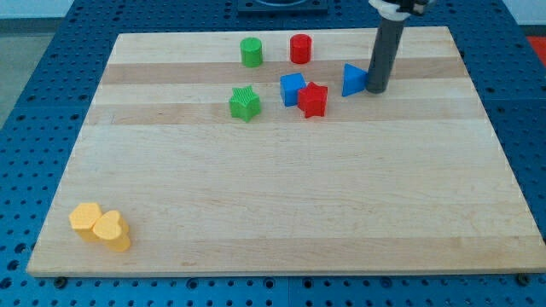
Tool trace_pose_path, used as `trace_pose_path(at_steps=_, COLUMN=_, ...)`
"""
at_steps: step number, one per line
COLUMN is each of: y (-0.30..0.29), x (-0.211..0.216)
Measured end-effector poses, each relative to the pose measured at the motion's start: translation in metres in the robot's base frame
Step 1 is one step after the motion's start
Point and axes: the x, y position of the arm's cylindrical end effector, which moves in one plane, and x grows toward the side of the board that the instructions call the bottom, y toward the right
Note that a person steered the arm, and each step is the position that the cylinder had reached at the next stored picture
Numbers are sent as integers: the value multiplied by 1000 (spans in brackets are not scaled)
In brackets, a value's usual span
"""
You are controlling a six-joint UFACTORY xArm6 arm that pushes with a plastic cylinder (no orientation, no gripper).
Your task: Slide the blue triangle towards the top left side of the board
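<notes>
Where smooth rod ends, my tip touches blue triangle right edge; wooden board; no pincer visible.

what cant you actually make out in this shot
- Camera view: the rod above my tip is cut off by the view's top edge.
- Whether my tip touches the blue triangle on its right: no gap shows, contact unclear.
- The two yellow blocks overlap; their shapes are unclear.

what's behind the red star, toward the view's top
The blue cube sits just behind the red star, at its upper left, its lower right edge covered by the star. The red cylinder stands farther back.
</notes>
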Motion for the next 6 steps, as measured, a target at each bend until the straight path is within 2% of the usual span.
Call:
trace_pose_path(at_steps=3, y=-49, x=-66)
trace_pose_path(at_steps=4, y=-70, x=-66)
trace_pose_path(at_steps=5, y=-60, x=-64)
trace_pose_path(at_steps=6, y=-8, x=-70)
